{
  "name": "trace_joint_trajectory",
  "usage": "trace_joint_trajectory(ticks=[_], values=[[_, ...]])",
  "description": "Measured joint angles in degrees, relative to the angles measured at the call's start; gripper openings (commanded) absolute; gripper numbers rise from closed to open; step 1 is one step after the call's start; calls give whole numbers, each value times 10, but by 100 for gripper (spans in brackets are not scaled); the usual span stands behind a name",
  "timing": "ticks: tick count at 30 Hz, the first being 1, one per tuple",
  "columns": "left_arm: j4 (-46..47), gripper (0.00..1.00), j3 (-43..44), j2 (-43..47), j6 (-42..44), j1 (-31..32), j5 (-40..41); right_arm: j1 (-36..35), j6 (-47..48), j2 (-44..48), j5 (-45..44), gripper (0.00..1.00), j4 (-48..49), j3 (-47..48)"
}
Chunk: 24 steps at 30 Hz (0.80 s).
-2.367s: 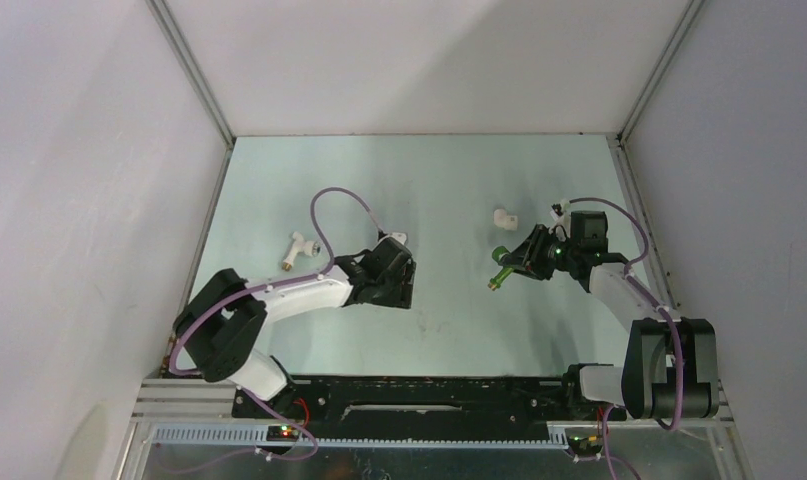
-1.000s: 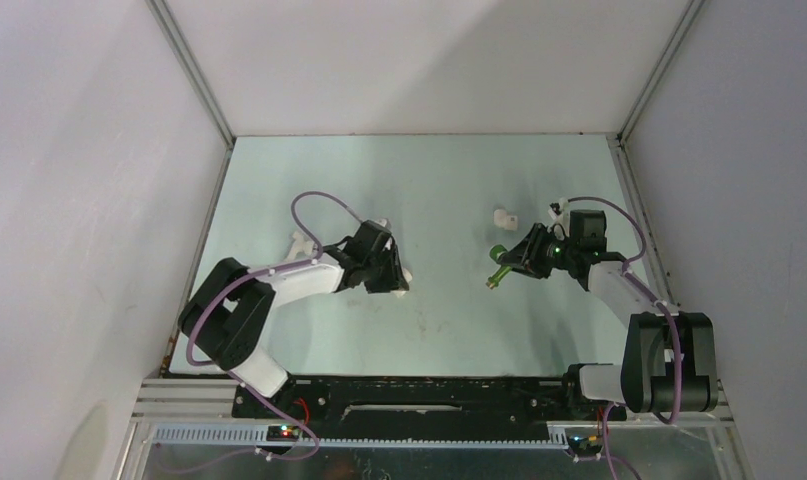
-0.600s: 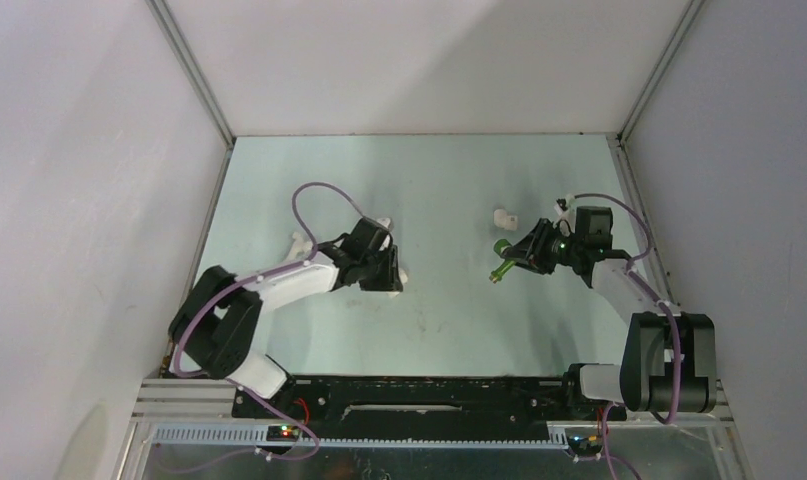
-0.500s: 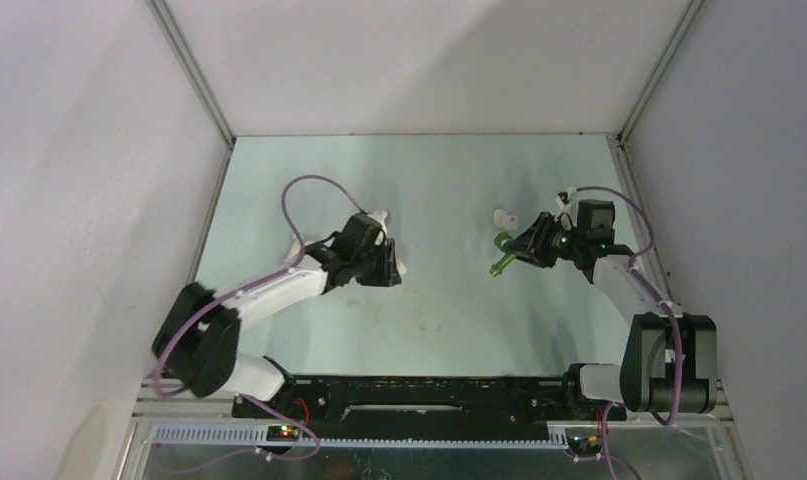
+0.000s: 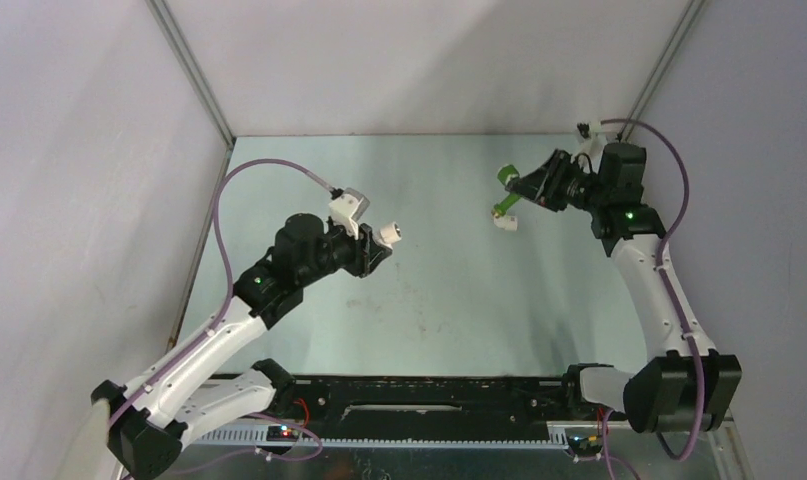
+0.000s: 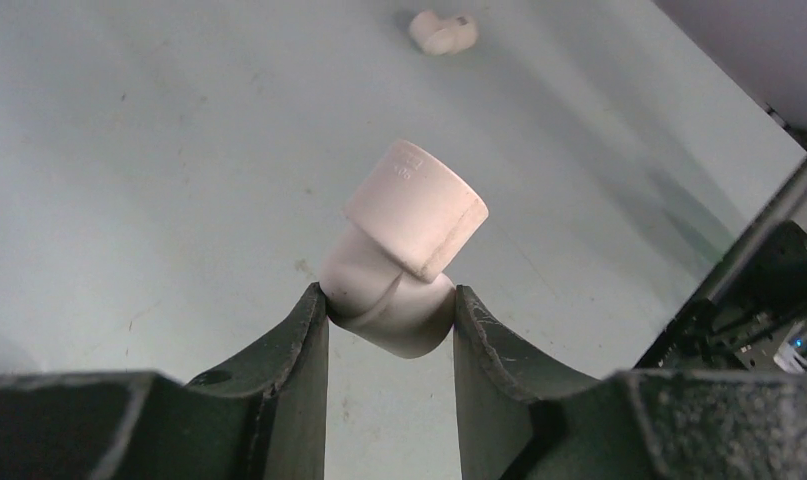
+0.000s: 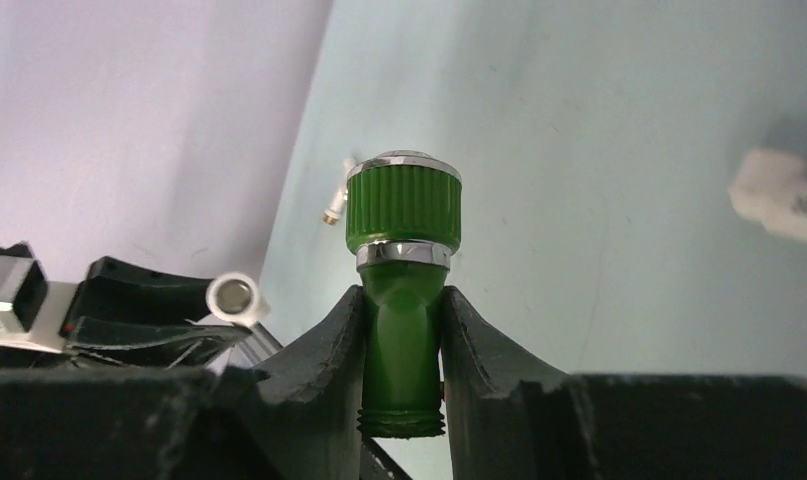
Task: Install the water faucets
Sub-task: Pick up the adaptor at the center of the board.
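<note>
Both arms have lifted off the surface (image 5: 429, 330) and now face each other, the left fingers (image 6: 297, 385) clamped on a white elbow fitting (image 6: 404, 255) above mid-surface, the right fingers (image 7: 324, 385) gripping the green faucet (image 7: 403, 250) aloft near the far right corner, so mating them seems next.

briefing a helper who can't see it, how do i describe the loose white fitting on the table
On the green table, go to the far right, near the green faucet held in the right gripper. The stubby white fitting lies there loose; the other white fitting is in the left gripper.
</note>
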<state>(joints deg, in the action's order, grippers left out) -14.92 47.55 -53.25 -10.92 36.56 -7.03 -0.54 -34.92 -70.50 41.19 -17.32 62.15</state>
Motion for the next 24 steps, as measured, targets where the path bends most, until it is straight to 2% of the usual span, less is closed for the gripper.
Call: trace_joint_trajectory(ticks=[3, 9, 17, 24], values=[[8, 0, 0, 11, 27, 0, -45, -29, 7, 18, -13, 0, -1, 46], [16, 0, 0, 9, 34, 0, -109, -94, 14, 59, -35, 0, 45, 67], [74, 0, 0, 7, 16, 0, -144, -138, 27, 61, -20, 0, 144, 67], [100, 0, 3, -1, -2, 0, -162, -194, 113, 76, -3, 0, 209, 59]])
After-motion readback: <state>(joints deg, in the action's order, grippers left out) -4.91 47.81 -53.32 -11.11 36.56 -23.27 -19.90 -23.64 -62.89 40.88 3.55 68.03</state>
